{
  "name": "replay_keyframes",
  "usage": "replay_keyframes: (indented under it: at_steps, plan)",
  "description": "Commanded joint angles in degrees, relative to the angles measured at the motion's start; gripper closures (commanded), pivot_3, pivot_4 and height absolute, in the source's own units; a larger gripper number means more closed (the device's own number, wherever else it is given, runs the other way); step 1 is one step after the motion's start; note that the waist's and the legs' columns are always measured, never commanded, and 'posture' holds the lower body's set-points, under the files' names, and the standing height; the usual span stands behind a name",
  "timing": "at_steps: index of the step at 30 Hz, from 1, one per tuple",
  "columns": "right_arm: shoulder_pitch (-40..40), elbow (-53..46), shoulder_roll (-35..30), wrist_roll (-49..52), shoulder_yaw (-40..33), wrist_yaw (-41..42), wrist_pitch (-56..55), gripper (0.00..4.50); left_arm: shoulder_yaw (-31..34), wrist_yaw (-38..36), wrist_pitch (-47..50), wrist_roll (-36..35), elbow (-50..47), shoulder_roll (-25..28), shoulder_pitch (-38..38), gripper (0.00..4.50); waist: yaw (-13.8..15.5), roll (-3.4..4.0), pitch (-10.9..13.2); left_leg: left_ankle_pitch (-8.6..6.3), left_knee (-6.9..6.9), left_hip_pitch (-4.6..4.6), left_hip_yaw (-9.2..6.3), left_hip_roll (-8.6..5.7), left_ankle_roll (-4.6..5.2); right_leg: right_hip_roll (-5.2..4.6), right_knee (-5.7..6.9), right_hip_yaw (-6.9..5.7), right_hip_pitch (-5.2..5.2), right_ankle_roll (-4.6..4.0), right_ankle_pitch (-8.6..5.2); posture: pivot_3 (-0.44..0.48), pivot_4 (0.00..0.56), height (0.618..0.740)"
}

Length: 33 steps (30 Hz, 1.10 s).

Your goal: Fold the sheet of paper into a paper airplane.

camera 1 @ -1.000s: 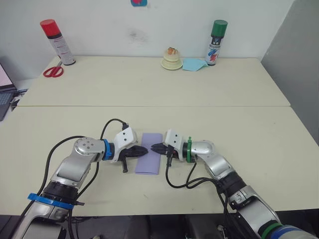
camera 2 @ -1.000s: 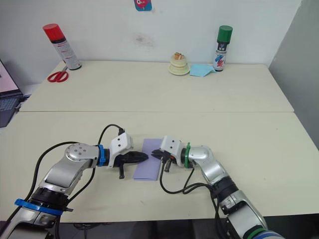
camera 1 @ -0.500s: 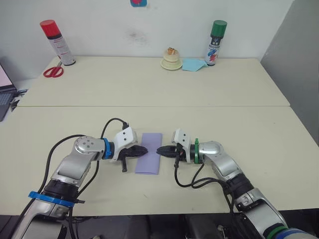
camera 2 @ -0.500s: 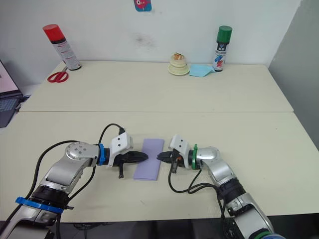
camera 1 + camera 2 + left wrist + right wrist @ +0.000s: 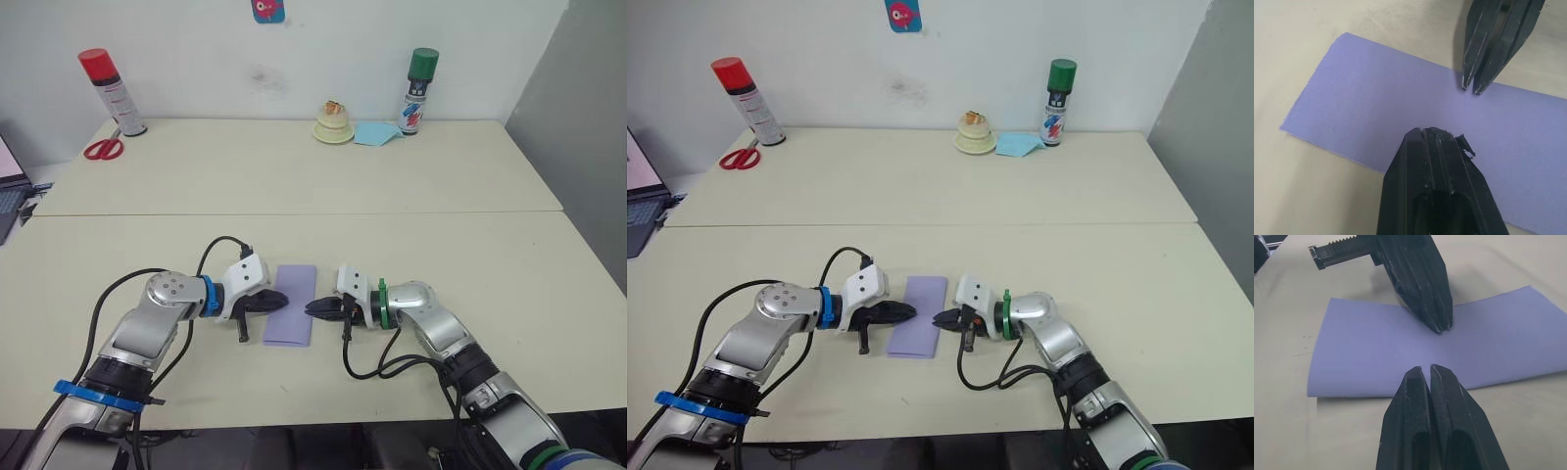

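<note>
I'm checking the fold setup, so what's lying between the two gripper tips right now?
Only the sheet of paper, flat on the table: the left gripper and right gripper face each other, shut, across it. The right wrist view shows that bare purple strip clearly.

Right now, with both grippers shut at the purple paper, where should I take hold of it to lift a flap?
Grip a long side edge of the sheet of paper, coming in low from the side. It lies flat on the table, so only the edges offer a bite. The right gripper sits at one; the left gripper reaches over the other.
</note>
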Motion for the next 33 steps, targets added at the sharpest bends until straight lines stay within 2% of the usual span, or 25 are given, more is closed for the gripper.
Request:
replay_keyframes:
  at_steps: [1,24,27,33]
  plan:
    - [2.50,0.95,0.21,-0.56,3.14,2.56,2.33,4.38,-2.08,-0.47,2.80,2.09,0.43,1.42,2.97,4.50,-0.01,0.00,-0.05,0.00,-0.01,0.00,-0.01,0.01,0.00,0.01,0.00,0.00,0.00,-0.01,-0.01,0.000,0.150,0.737]
    - [8.85,-5.84,-2.73,-0.85,8.98,10.59,7.52,4.38,-1.30,-0.32,5.91,1.90,-3.61,2.72,6.24,4.50,-0.03,-0.05,-0.87,-0.05,-0.21,0.25,-0.04,0.05,0.08,0.08,-0.06,0.00,0.13,-0.27,-0.18,0.000,0.150,0.737]
    - [9.02,-6.87,-3.71,-0.30,8.54,11.73,7.59,4.38,-1.38,-0.16,5.83,1.96,-3.59,2.60,6.38,4.50,-0.01,-0.06,-0.88,-0.06,-0.23,0.24,-0.04,0.05,0.08,0.09,-0.08,0.00,0.13,-0.27,-0.20,0.000,0.150,0.737]
    - [8.47,-13.41,-4.55,6.64,2.32,12.83,8.86,4.38,-1.88,0.72,3.44,2.72,-1.98,1.29,5.76,4.50,0.14,-0.03,-0.84,-0.06,-0.23,0.22,-0.04,0.04,0.08,0.08,-0.11,0.01,0.14,-0.27,-0.20,0.000,0.150,0.737]
